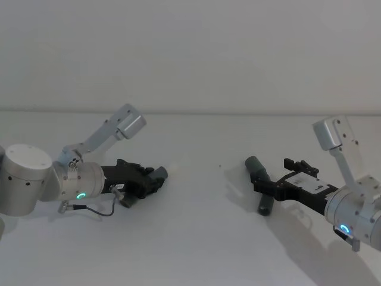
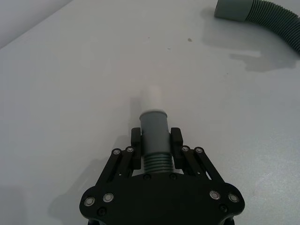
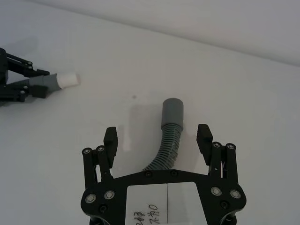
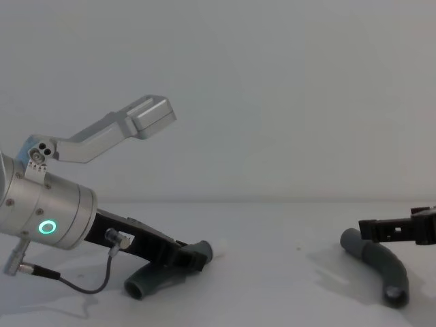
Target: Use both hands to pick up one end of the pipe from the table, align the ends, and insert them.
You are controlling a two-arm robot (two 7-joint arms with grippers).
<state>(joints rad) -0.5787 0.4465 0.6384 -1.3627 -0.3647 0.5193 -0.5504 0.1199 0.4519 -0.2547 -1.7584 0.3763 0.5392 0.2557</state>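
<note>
Spigot piece [image 2: 154, 126]: a short curved hose of dark grey ribs, ending in a smooth grey cuff with a narrower whitish tip. It is sitting in the left tool, and its tip is pointing toward the middle of the surface [image 1: 196, 238].
Socket piece [image 3: 171, 115]: the same ribbed dark grey hose, bent, with a wider smooth grey cuff. It is lying on the right part of the surface, well apart from the other piece.
Left tool [image 2: 155, 138]: it is pinching the spigot piece from both sides, on the smooth cuff just ahead of the ribs. Its black fingers are pressing against the hose.
Left arm: it is reaching in low from the left, almost flat over the surface. A green ring is glowing on its silver wrist [image 4: 48, 204].
Right tool [image 3: 157, 135]: it is standing wide open with one finger on each side of the socket piece. Neither finger is touching it and it is holding nothing.
Right arm: it is coming in from the right side, also low, and is pointing toward the left.
Surface: matte, white and flat.
</note>
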